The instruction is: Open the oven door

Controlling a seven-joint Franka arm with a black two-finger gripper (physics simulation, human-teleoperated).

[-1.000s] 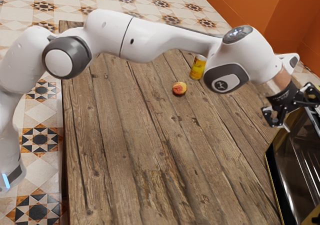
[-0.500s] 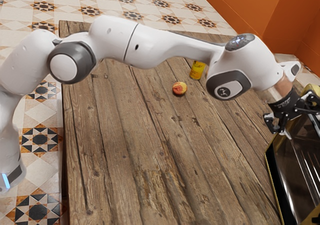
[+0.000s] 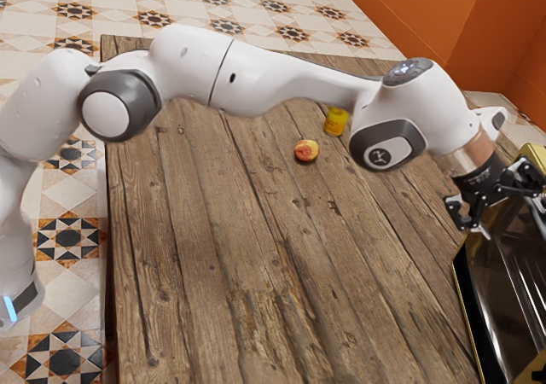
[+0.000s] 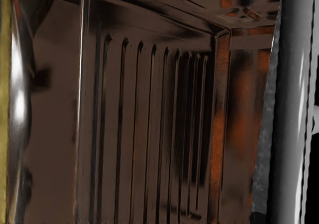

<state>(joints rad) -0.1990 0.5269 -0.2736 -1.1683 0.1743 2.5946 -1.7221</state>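
"Oven door (image 3: 516, 286) is down at the lower right of the frame, dark and shiny, on that oven (image 3: 532, 154) with the yellow edging. Can you see the rest of the place?"

"Sure. Worn wooden table (image 3: 222, 273) across the middle, planks running lengthwise. Patterned tile floor (image 3: 281, 13) at the top and down the left, and an orange wall (image 3: 426, 17) in the upper right."

"Anything lying on the wood?"

"A red-and-yellow fruit (image 3: 306, 151), a bit above the middle, with a yellow can (image 3: 334, 121) standing just beside it, partly behind the arm."

"And the gripper (image 3: 514, 218)?"

"Over at the right edge, by the upper part of the oven. Its fingers are spread wide apart, with nothing clamped between them that I can make out."

"Is it touching the door, though?"

"Can't tell from here; the fingers overlap the dark front. From the hand's own camera you get a ribbed dark wall (image 4: 134, 134) and a thick grey bar (image 4: 294, 104) close to the hand."

"So is the door open?"

"Couldn't say. I can't make out a gap from where I'm standing."
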